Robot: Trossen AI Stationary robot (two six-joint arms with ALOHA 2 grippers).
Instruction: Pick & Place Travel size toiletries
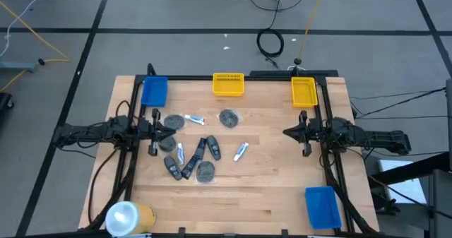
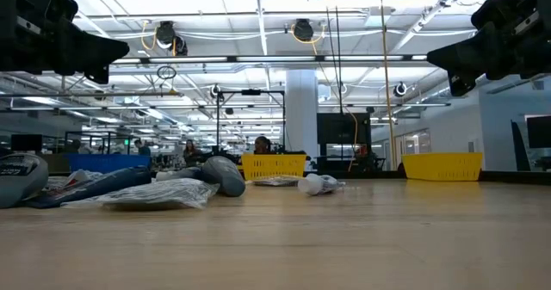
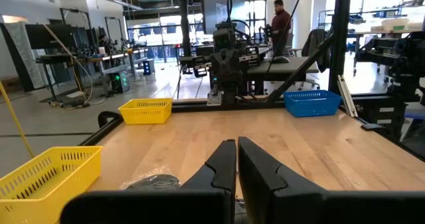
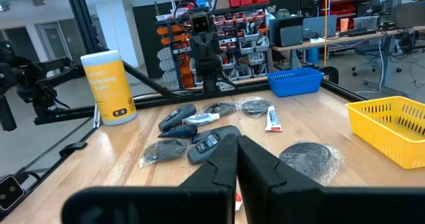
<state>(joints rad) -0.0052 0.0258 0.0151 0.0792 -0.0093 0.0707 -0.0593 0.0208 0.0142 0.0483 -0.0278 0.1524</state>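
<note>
The toiletries lie loose on the wooden table left of its middle. There are grey discs (image 1: 228, 117) (image 1: 205, 171) (image 4: 309, 159), white tubes with blue marks (image 1: 241, 150) (image 2: 318, 184) and black oblong pieces (image 1: 201, 148) (image 4: 212, 141). My left gripper (image 1: 169, 130) (image 3: 236, 163) is shut and hovers at the left edge of the pile, near a grey disc (image 1: 174, 121). My right gripper (image 1: 286, 132) (image 4: 236, 159) is shut and hovers right of the pile, with bare table between them. In the low view both hang well above the tabletop.
A blue bin (image 1: 154, 91) and two yellow bins (image 1: 228, 84) (image 1: 304, 92) stand along the far edge. Another blue bin (image 1: 323, 206) sits at the near right corner. A yellow canister with a white end (image 1: 127, 217) stands at the near left corner. A person stands in the room beyond.
</note>
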